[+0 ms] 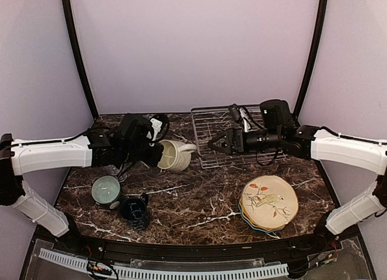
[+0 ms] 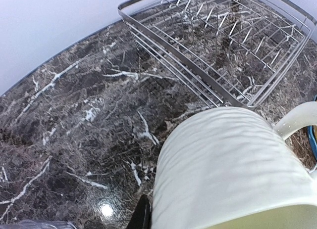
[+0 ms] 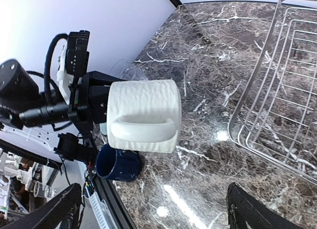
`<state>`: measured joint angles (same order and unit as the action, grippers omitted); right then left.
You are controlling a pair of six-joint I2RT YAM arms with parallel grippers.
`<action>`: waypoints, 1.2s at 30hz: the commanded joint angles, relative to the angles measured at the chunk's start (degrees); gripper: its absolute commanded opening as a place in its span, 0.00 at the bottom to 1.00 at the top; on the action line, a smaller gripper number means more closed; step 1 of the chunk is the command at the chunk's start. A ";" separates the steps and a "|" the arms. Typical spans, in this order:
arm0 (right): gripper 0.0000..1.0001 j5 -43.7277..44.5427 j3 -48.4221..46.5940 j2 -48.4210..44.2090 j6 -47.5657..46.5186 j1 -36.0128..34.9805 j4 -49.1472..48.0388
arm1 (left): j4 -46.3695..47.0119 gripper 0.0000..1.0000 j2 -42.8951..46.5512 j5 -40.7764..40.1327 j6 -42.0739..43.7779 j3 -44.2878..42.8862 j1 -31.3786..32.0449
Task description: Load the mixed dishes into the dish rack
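Left wrist: cream mug [image 2: 228,164] nr rack [image 2: 179,61]

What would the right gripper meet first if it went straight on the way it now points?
Probably the ribbed cream ceramic mug, held by the left gripper; the open right gripper aims at it. Height match is unclear.

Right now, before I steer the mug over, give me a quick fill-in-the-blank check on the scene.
1. The left gripper is ____ on the cream mug.
2. The right gripper hovers near the dish rack with its jaws ____.
3. The uppermost scalloped plate shows a painted ____.
Missing words: shut; open; bird.
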<state>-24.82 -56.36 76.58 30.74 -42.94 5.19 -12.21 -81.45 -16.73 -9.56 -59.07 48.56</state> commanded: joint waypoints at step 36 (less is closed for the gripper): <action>0.42 -19.58 -4.44 19.28 32.89 -1.62 -27.13 | 105.36 0.01 -10.70 -22.15 63.13 23.46 14.99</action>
<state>-42.70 -60.84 96.86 62.52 -43.70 -15.73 72.84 -92.73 -42.11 49.36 -34.37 61.84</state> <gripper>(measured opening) 0.450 0.087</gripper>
